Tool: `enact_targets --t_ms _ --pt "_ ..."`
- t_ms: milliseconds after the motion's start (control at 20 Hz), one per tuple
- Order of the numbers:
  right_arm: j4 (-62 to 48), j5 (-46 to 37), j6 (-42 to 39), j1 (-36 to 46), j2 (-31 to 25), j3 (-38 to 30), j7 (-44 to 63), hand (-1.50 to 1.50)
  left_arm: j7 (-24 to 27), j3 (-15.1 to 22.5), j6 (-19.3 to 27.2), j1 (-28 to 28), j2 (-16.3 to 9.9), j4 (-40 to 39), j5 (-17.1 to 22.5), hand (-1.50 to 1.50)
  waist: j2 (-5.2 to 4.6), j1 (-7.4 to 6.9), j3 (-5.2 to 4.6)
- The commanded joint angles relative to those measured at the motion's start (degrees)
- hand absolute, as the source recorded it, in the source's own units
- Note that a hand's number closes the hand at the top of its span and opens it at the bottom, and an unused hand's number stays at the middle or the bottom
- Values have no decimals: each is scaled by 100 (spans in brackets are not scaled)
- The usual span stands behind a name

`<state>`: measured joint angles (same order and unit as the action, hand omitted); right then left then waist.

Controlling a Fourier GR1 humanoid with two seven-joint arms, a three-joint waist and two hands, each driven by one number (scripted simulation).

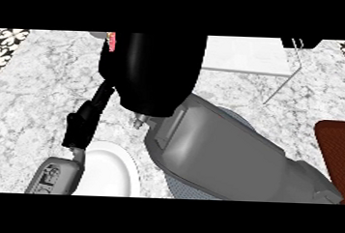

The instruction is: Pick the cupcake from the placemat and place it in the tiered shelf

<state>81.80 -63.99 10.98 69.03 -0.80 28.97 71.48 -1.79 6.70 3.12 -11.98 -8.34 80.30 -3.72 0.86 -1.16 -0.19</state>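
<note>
Speckled grey marble counter (48,80) carries a round white plate (109,169) at the near edge, beside the left hand (56,175), whose fingers I cannot make out. Beyond, the right hand (151,74) seems curled round the pink-topped cupcake (112,40). It should travel level toward the white wire-framed tiered shelf (249,56), clearing its post.

A grey-white marble counter (41,85) meets black-and-white flowered tile (5,45) at both upper corners.
</note>
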Motion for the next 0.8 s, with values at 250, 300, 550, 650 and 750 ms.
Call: enact_targets --t_ms 250,300,550,650,750 --pt "-489 -591 -590 815 76 -734 1347 150 117 20 40 185 79 69 -21 0 -29 70 10" --pt "-753 -531 -606 1055 76 -797 1374 150 -90 134 -5 160 107 188 -42 0 -28 -25 7" --pt "-1081 -807 -843 1579 76 -1399 935 150 43 -96 -170 193 -111 151 82 0 -51 12 9" --pt "-1011 -884 -846 1299 77 -1376 866 150 -1 -128 -201 199 -120 282 136 0 -51 53 14" --pt "-1214 -1061 -724 1220 77 -1301 643 150 156 -95 -49 345 -27 290 24 0 -67 43 13"
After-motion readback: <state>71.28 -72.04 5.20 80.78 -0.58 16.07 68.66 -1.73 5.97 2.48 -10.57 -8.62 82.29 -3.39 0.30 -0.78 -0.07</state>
